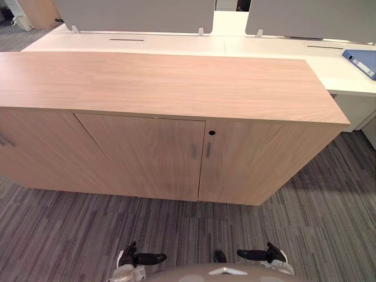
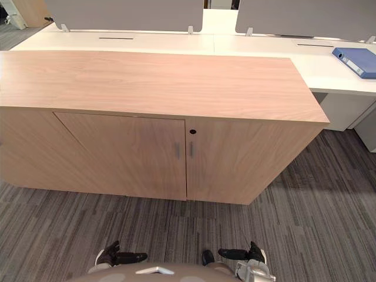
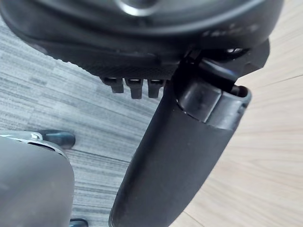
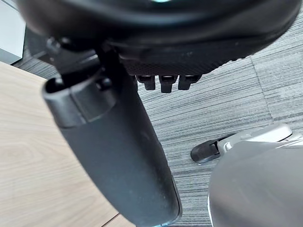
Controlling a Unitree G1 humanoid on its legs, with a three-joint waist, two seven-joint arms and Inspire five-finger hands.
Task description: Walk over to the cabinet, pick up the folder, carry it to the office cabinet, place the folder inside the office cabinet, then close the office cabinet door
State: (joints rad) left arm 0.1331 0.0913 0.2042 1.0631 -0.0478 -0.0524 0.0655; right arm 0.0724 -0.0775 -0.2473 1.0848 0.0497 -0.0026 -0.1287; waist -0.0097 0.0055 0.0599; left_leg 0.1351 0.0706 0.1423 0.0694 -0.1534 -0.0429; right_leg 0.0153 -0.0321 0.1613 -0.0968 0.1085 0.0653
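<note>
Down at the near edge, left hand (image 1: 134, 257) and right hand (image 1: 267, 254), low over the striped grey carpet (image 1: 176, 235). Fingers on both loose and stretched out, pointing inward toward each other, gripping nothing.

Straight ahead past the carpet, a long wooden cabinet (image 1: 164, 82), squarely across the way. Bare top, nothing on it. Several front doors, all shut flush, so no telling what sits inside. Two slim metal handles (image 1: 194, 150) side by side at the right-hand seam, a small dark keyhole (image 1: 211, 133) just above them on the right door.

Behind the cabinet, a white desk (image 1: 176, 44), touching or just beside its back edge. Grey partition screens (image 1: 135, 14) upright along the desk's far side.

And there, far right on the white desk: the blue folder (image 1: 359, 61), lying flat, well apart from both hands, with the cabinet's right end between.
</note>
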